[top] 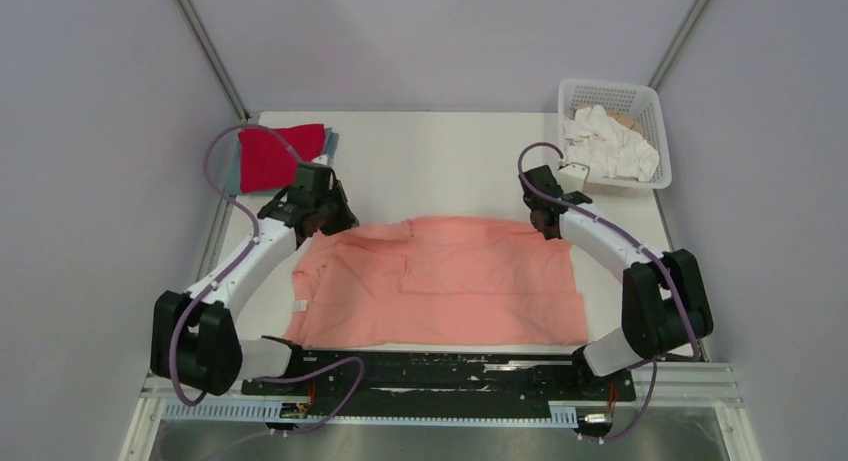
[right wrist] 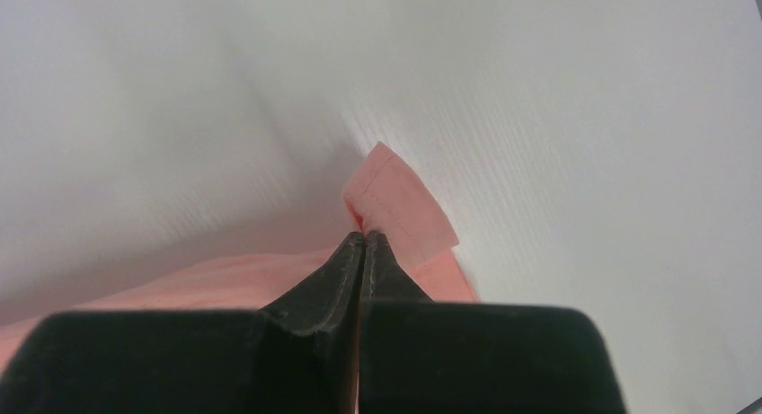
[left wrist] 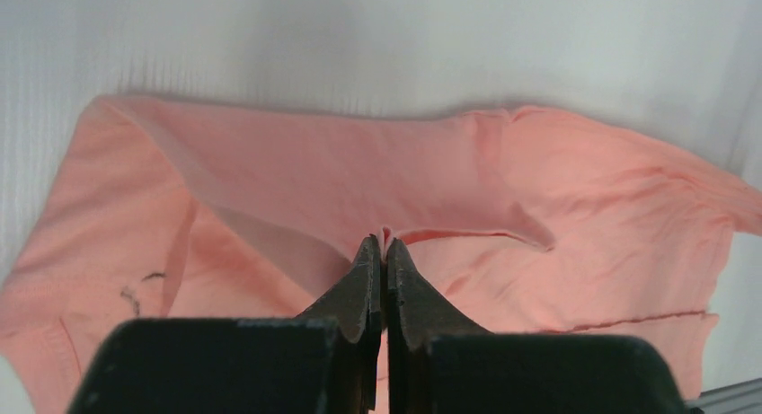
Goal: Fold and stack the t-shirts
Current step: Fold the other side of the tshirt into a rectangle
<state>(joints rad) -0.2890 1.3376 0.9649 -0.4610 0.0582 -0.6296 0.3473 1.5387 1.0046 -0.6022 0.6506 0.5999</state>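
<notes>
**Two-point pinch, far edge**

The salmon-pink t-shirt [top: 440, 281] lies spread flat across the near-middle of the table [top: 440, 161]. On its far-left edge the left gripper [left wrist: 384, 245] is clamped tight on a fold. The right gripper [right wrist: 363, 236] is clamped on the far-right hemmed corner. White tabletop shows beyond the far edge. The red t-shirt [top: 270, 159] sits on the grey-blue t-shirt [top: 332, 141] at far left, and the basket [top: 655, 116] is at far right.

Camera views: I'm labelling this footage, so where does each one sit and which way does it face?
Top external: above and behind the arm bases, looking down at the table; left arm and right arm show.
Left wrist: on the left arm, looking along the shut left fingers at the salmon-pink t-shirt they pinch.
Right wrist: on the right arm, looking along the shut right fingers at that shirt's pinched corner.
Shared: all three show the salmon-pink t-shirt; only the top shows the red t-shirt and basket.
</notes>
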